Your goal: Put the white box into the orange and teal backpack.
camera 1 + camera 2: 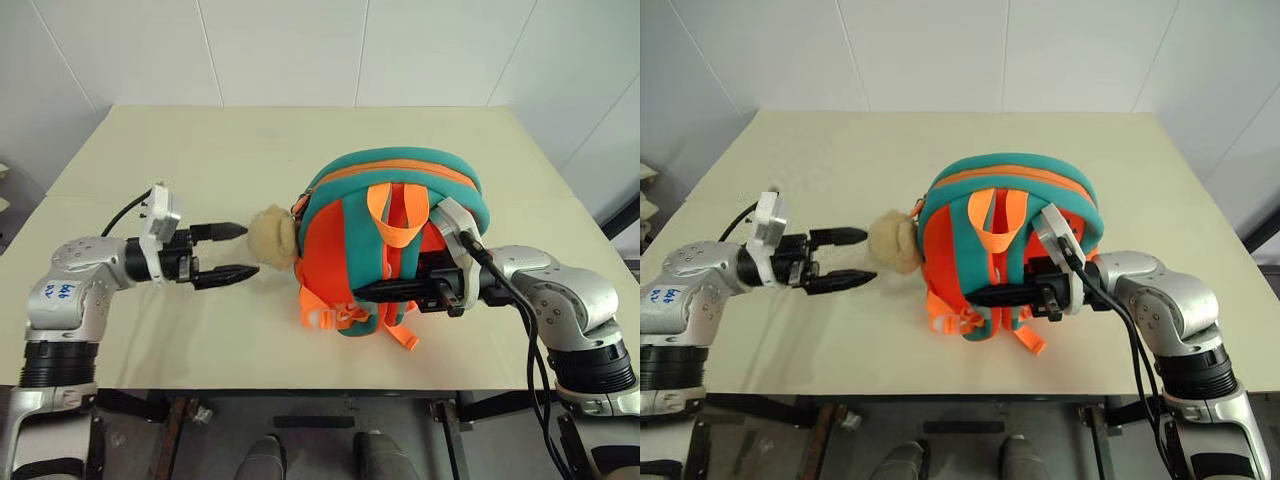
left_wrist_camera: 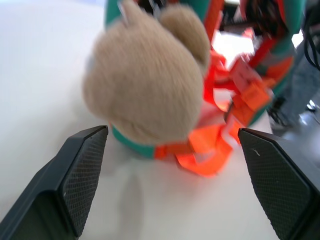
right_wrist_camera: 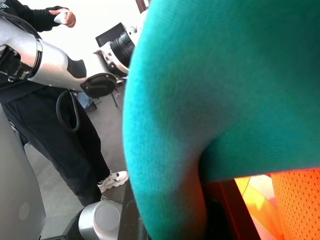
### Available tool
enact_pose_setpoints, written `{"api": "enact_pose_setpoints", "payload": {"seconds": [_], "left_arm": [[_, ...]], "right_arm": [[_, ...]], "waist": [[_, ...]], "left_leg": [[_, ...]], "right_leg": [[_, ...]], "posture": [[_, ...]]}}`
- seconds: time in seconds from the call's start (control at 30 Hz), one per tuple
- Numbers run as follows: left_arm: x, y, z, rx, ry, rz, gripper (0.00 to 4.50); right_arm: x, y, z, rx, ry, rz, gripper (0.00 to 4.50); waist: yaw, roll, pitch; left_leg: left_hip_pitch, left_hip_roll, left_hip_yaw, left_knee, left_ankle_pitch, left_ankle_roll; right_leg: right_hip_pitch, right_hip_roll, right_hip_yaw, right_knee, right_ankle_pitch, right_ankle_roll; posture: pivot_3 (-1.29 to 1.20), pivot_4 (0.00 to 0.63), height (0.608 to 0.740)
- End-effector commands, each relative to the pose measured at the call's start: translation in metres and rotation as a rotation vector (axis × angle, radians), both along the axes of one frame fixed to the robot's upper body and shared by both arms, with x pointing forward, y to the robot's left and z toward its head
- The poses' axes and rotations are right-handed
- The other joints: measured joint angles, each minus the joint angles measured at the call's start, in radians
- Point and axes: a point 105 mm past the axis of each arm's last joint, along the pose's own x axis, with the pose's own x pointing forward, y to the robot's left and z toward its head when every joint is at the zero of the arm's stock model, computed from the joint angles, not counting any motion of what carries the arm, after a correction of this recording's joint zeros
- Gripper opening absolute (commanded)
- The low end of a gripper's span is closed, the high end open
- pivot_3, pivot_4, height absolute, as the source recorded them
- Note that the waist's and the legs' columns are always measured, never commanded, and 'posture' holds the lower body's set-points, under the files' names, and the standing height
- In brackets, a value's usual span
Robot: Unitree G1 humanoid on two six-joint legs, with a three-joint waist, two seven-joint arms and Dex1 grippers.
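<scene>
Backpack (image 1: 345, 215) was sitting on the table (image 1: 200, 150), a bit right of centre, upright, strap side facing the robot. Its long axis ran up and down: rounded teal top pointing up, bottom with the loose orange webbing down at the table. The plush toy (image 1: 272, 236) hung off its left side.

The left claw (image 1: 249, 249) was level and aimed to the right, fingers spread wide with nothing between them. It sat just beside the plush, close but not touching, so the backpack lay straight ahead of it, past the toy.

The right claw (image 1: 362, 290) was only slightly the nearer one. It reached leftward across the orange back panel, crosswise to the pack's long axis, fingers together and up against the straps (whether it actually pinched a strap or just lay under one, I couldn't tell).

The white box: my guess was it had already gone inside the backpack, but I couldn't confirm that. If so, what was left turned on the left claw gripping the plush.
</scene>
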Motion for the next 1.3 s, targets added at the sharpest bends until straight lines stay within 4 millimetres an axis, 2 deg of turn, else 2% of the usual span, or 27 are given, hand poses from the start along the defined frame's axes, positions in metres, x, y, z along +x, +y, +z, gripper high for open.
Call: {"api": "enact_pose_setpoints", "payload": {"seconds": [0.03, 0.23, 0.4, 0.47, 0.5, 0.63, 0.77, 0.87, 0.93, 1.03, 1.1, 1.3], "left_arm": [[0.01, -0.005, 0.005, -0.005, -0.061, 0.032, 4.44], [0.014, -0.025, -0.001, -0.012, -0.057, -0.038, 4.44], [0.018, -0.033, -0.013, 0.05, -0.061, -0.063, 4.44], [0.022, -0.034, -0.012, 0.036, -0.066, -0.049, 4.44], [0.024, -0.034, -0.009, 0.02, -0.068, -0.039, 4.06], [0.024, -0.035, 0.006, -0.025, -0.118, -0.047, 2.96], [0.024, -0.027, 0.019, -0.036, -0.142, -0.026, 2.07], [0.019, -0.007, 0.031, 0.032, -0.134, -0.011, 1.96], [0.017, 0.005, 0.027, 0.118, -0.126, 0.007, 1.96], [0.019, 0.027, -0.008, 0.376, -0.103, 0.055, 1.96], [0.024, 0.03, -0.023, 0.408, -0.09, 0.075, 1.96], [0.038, 0.005, -0.069, 0.408, -0.02, 0.055, 1.96]], "right_arm": [[-0.004, 0.002, 0.006, 0.01, -0.029, 0.033, 0.0], [-0.004, 0.002, 0.006, 0.009, -0.032, 0.031, 0.0], [-0.004, 0.001, 0.007, 0.01, -0.033, 0.025, 0.0], [-0.004, 0.001, 0.007, 0.012, -0.033, 0.023, 0.0], [-0.004, 0.001, 0.007, 0.013, -0.033, 0.022, 0.0], [-0.004, 0.002, 0.006, 0.014, -0.033, 0.019, 0.0], [-0.004, 0.001, 0.006, 0.014, -0.032, 0.014, 0.0], [-0.005, 0.001, 0.005, 0.016, -0.029, 0.011, 0.0], [-0.005, 0.001, 0.005, 0.017, -0.029, 0.007, 0.0], [-0.005, 0.0, 0.005, 0.02, -0.029, 0.001, 0.0], [-0.006, 0.001, 0.005, 0.022, -0.029, -0.002, 0.0], [-0.007, 0.003, 0.004, 0.032, -0.022, -0.004, 0.0]], "waist": [[-0.001, 0.0, 0.0], [-0.004, 0.0, 0.0], [-0.002, 0.0, 0.0], [-0.002, 0.0, 0.0], [-0.001, 0.0, 0.0], [-0.002, 0.0, 0.0], [-0.003, 0.0, 0.0], [-0.005, 0.0, 0.0], [-0.01, 0.0, 0.0], [-0.009, 0.0, 0.0], [-0.005, 0.001, 0.0], [0.001, 0.0, 0.0]], "left_leg": [[0.0, 0.0, 0.0, 0.0, 0.0, 0.0], [0.0, 0.0, 0.0, -0.001, 0.0, 0.0], [0.0, 0.0, 0.0, 0.0, 0.0, 0.0], [0.0, 0.0, 0.0, 0.0, 0.0, 0.0], [0.0, 0.0, 0.0, 0.0, 0.0, 0.0], [0.0, 0.0, 0.0, -0.001, 0.0, 0.0], [0.0, 0.0, 0.0, -0.001, 0.0, 0.0], [0.0, 0.0, 0.0, -0.001, 0.0, 0.0], [0.0, 0.0, 0.0, -0.001, 0.0, 0.0], [0.0, 0.0, 0.0, -0.002, 0.0, 0.0], [0.0, 0.0, 0.001, -0.002, 0.0, 0.0], [-0.001, 0.0, 0.0, -0.001, 0.0, 0.0]], "right_leg": [[0.0, 0.0, 0.0, -0.001, 0.0, 0.0], [0.0, 0.0, 0.0, -0.001, 0.0, 0.0], [0.0, 0.0, 0.0, -0.001, 0.0, 0.0], [0.0, 0.0, 0.0, -0.001, 0.0, 0.0], [0.0, 0.0, 0.0, -0.001, 0.0, 0.0], [0.0, 0.0, 0.0, -0.002, 0.0, 0.0], [0.0, 0.0, 0.0, -0.002, 0.0, 0.0], [0.0, 0.0, 0.0, -0.002, 0.0, 0.0], [-0.001, 0.0, 0.0, -0.002, 0.0, 0.0], [0.0, 0.0, 0.0, -0.002, 0.0, 0.0], [0.0, 0.0, 0.0, -0.003, 0.0, 0.0], [0.001, 0.0, 0.0, -0.003, 0.001, 0.001]], "posture": [[0.0, 0.15, 0.74], [0.0, 0.15, 0.74], [0.0, 0.15, 0.74], [0.0, 0.15, 0.74], [0.0, 0.15, 0.74], [0.0, 0.15, 0.74], [0.0, 0.15, 0.74], [0.0, 0.15, 0.74], [0.0, 0.15, 0.74], [0.0, 0.15, 0.74], [0.0, 0.15, 0.74], [0.0, 0.15, 0.74]]}}
